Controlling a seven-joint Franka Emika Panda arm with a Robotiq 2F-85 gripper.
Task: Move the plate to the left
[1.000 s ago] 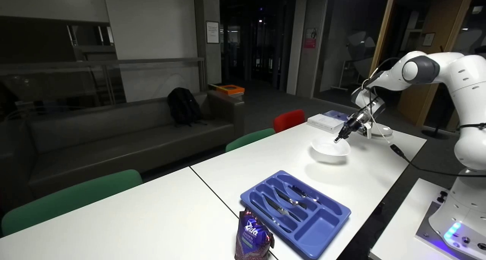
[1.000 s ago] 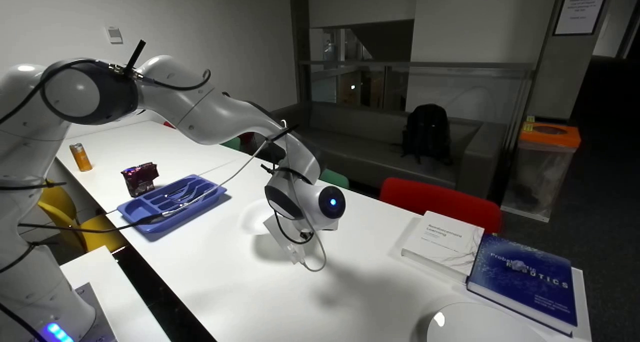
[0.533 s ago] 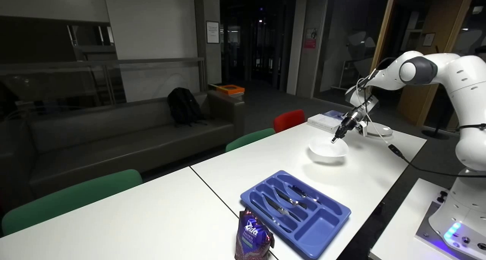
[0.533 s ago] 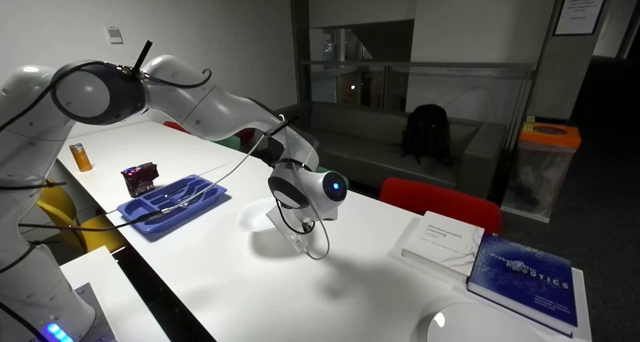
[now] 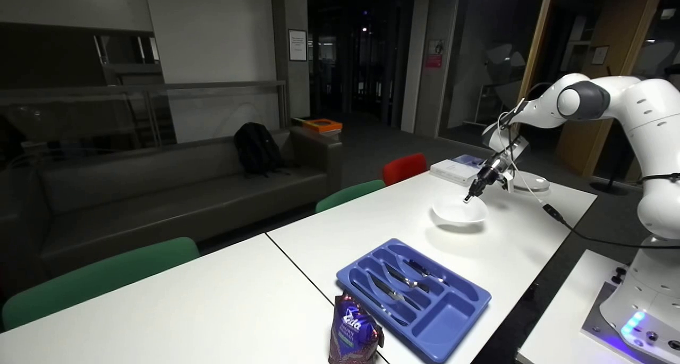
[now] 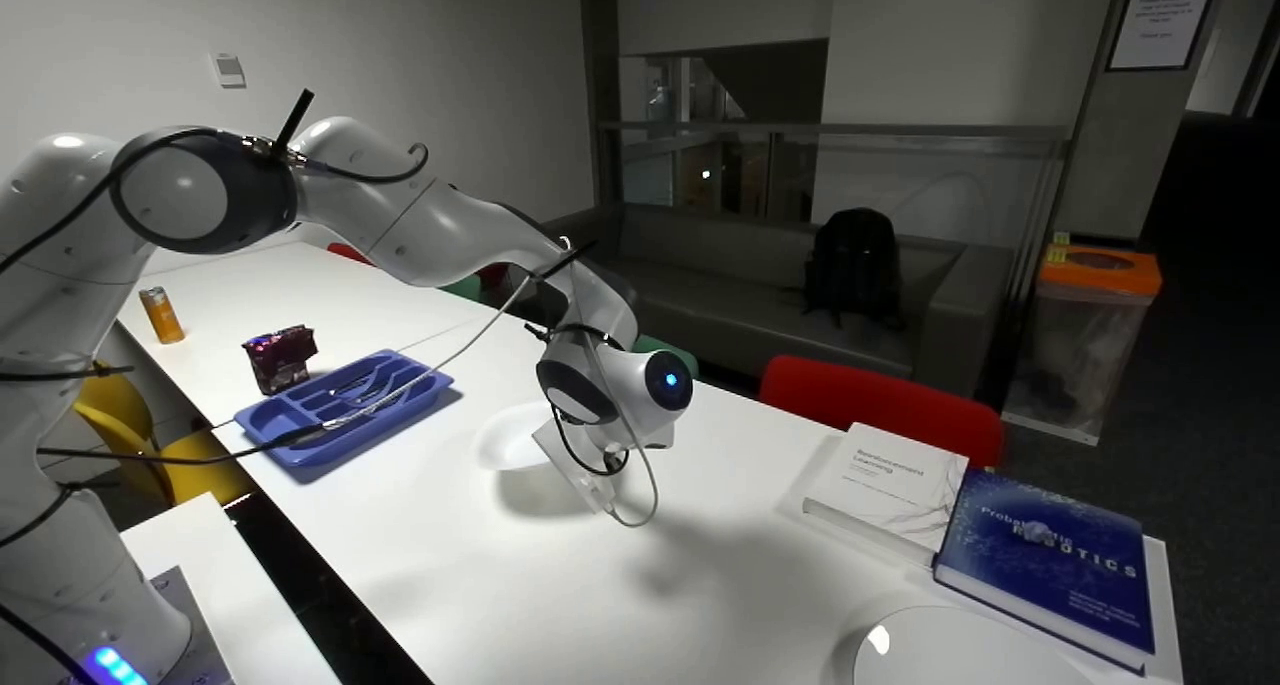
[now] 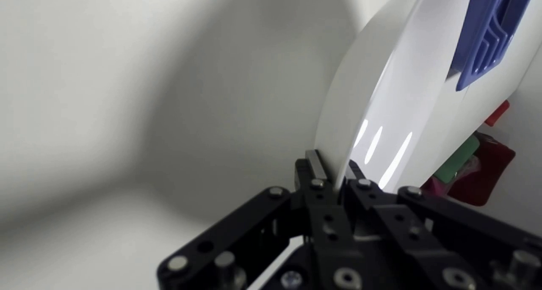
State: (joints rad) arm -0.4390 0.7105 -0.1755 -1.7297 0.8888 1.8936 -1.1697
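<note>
The gripper [image 7: 334,170] pinches a deep white plate [image 5: 457,211], aloft near the blue cutlery tray [image 5: 445,319]. Likely the carrying step; next, lower it gently beside that tray.

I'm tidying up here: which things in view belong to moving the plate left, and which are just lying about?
For the job:
white plate, gripped by its rim
gripper

Lying about:
blue tray
cutlery
foil bag
can
white book
blue book
backpack
round white thing

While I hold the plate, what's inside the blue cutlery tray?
The blue cutlery tray holds black-handled cutlery, laid lengthwise. Whatever lies beneath it is covered. A cable hides a strip of the tray in an exterior view; the wrist view shows only part, past the white plate.
</note>
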